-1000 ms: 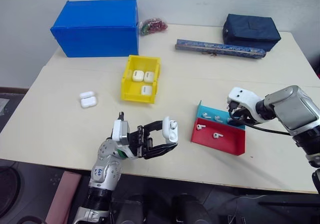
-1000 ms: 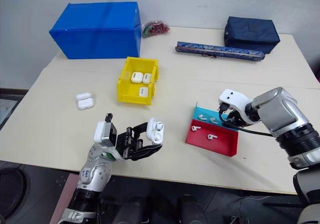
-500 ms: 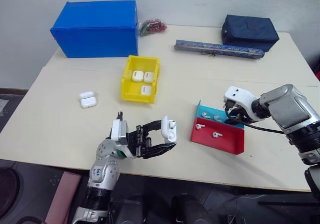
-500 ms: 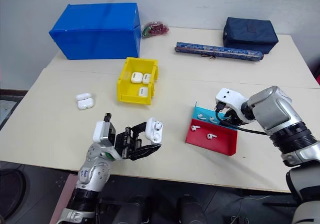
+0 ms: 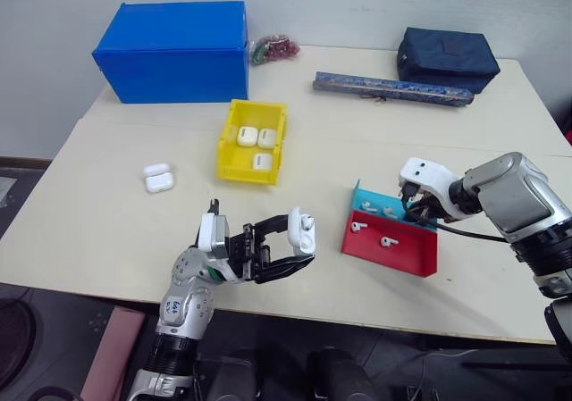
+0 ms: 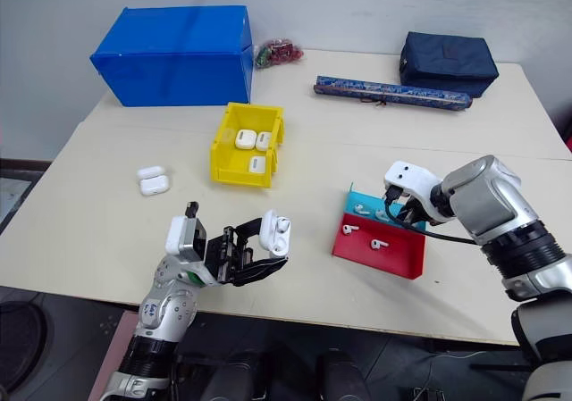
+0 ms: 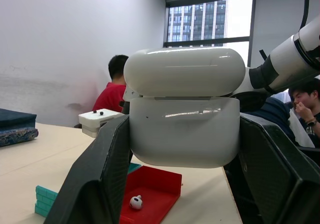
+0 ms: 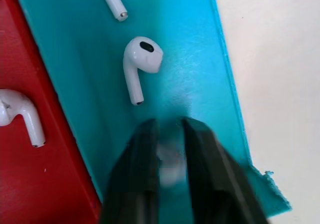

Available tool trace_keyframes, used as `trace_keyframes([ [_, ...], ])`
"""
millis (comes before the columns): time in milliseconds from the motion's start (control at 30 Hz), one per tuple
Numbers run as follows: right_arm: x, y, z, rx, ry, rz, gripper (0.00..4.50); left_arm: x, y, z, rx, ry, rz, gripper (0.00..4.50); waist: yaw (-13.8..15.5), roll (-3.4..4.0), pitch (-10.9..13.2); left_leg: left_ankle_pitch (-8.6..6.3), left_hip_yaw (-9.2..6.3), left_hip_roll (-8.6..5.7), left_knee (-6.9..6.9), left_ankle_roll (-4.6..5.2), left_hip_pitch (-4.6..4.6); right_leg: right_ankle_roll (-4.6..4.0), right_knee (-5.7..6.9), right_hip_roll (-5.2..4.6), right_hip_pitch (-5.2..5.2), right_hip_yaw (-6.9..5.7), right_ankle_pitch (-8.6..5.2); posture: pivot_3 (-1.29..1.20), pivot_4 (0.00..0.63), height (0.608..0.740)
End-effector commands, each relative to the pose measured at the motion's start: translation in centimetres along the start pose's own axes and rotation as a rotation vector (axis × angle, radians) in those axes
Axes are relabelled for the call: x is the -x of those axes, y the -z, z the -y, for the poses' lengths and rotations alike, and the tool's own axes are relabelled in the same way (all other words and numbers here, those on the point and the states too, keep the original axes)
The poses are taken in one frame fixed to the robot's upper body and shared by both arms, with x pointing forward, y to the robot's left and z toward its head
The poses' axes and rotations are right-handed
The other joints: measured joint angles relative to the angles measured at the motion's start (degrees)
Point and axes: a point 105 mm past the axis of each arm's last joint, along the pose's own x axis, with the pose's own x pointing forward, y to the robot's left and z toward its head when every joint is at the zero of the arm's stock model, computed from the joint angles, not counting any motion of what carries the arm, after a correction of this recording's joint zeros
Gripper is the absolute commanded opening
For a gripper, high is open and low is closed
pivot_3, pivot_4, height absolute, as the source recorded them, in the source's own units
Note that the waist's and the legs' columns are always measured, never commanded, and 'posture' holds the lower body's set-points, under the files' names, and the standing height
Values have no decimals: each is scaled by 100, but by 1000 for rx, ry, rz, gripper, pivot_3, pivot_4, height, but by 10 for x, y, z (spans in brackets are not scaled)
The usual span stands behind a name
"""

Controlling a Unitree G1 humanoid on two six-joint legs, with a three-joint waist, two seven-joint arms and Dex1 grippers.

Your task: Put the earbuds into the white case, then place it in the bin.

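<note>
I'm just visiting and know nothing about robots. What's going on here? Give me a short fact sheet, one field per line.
Left gripper: fingers shut on a white case, held above the table's near edge
Right gripper: fingers shut on a small white piece, apparently an earbud, in the teal tray
Teal tray: more earbuds lying loose
Red tray: two earbuds inside
Yellow bin: three white cases inside
Table: one more case left of the bin
Back of table: blue box, dark bag
</note>
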Motion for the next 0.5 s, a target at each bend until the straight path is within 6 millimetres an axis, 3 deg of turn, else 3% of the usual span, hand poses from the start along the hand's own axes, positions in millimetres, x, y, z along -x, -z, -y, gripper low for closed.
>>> trace_keyframes([
  [33,-3,11,-2,-17,-7,-38,51,-3,-5,0,-26,12,16,2769,0,0,0,0,0,0,0,0,0,0,0,0,0,0,0,0,150,740],
  [367,9,-2,3,56,12,56,51,-3,-6,1,-29,13,15,2769,0,0,0,0,0,0,0,0,-1,0,0,0,-1,0,0,0,150,740],
  [500,18,-13,4,7,-20,114,916,-3,-5,1,-28,10,14,2769,-23,0,0,0,0,0,0,0,-2,0,4,0,-4,0,0,0,150,740],
])
